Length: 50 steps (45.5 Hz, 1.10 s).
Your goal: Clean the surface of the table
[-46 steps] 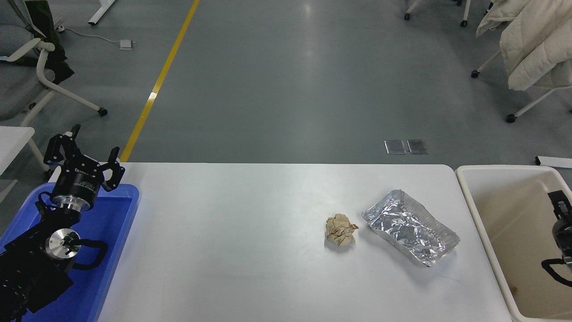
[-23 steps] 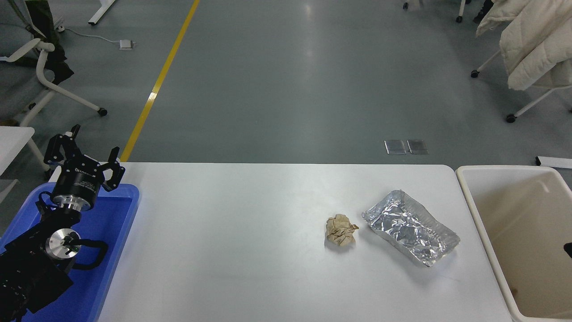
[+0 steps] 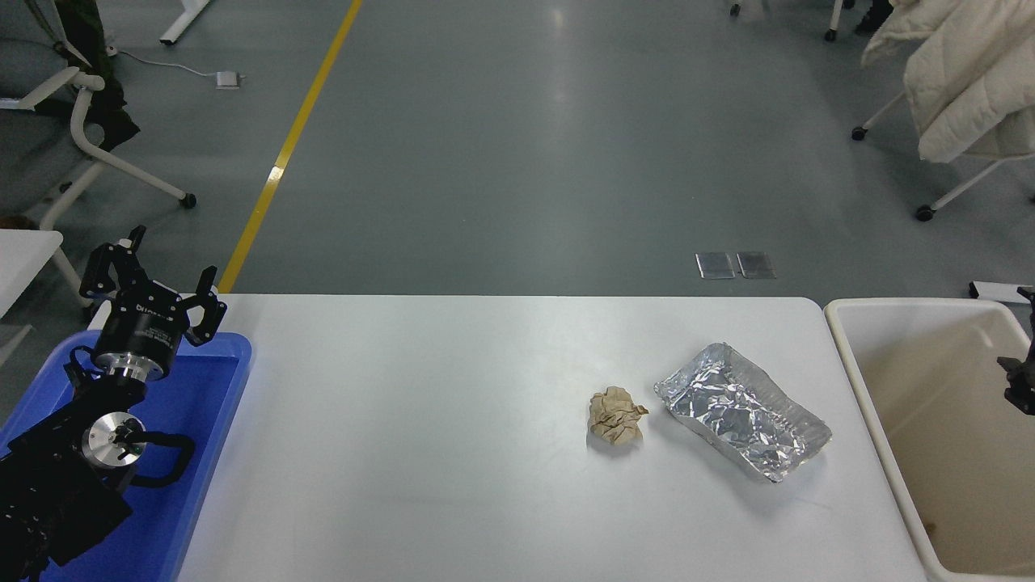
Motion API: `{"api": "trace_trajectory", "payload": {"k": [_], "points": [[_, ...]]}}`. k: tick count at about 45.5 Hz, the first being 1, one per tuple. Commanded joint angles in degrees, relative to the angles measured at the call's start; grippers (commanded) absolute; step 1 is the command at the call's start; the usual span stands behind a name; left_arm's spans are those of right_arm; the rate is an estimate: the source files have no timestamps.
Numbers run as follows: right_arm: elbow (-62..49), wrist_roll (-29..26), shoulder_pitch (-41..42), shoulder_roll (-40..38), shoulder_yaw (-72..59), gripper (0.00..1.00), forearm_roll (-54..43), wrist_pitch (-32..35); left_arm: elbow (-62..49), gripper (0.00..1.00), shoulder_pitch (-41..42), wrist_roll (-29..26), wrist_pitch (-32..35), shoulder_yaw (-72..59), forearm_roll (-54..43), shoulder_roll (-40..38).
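Both bits of trash sat way closer to the right claw

Left to right: the left claw (image 3: 154,287) was parked over the blue tray (image 3: 212,380), fingers apart. The table (image 3: 420,436) carried 2 things right of centre, a crumpled paper ball (image 3: 616,415) and, just beside it, a foil wrapper (image 3: 742,409) with its long axis angled down-right toward the cream bin (image 3: 857,380). The right claw (image 3: 1020,386) barely poked in over the bin; can't tell its state.
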Motion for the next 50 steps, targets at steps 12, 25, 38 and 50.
{"api": "trace_trajectory", "payload": {"k": [12, 25, 38, 50], "points": [[14.5, 1.3, -10.6, 11.1, 23.4, 1.0, -13.6, 7.8, 0.0, 1.0, 0.0, 0.0, 0.0, 0.0, 0.0, 0.0], [15.7, 5.4, -10.9, 18.7, 23.6, 1.0, -18.7, 11.1, 0.0, 1.0, 0.0, 0.0, 0.0, 0.0, 0.0, 0.0], [16.2, 5.5, -10.9, 23.7, 24.0, 1.0, -18.1, 11.0, 0.0, 1.0, 0.0, 0.0, 0.0, -0.1, 0.0, 0.0], [17.6, 5.6, -13.2, 23.8, 25.8, 1.0, -17.7, 11.3, -0.1, 1.0, 0.0, 0.0, 0.0, -0.1, 0.0, 0.0]]}}
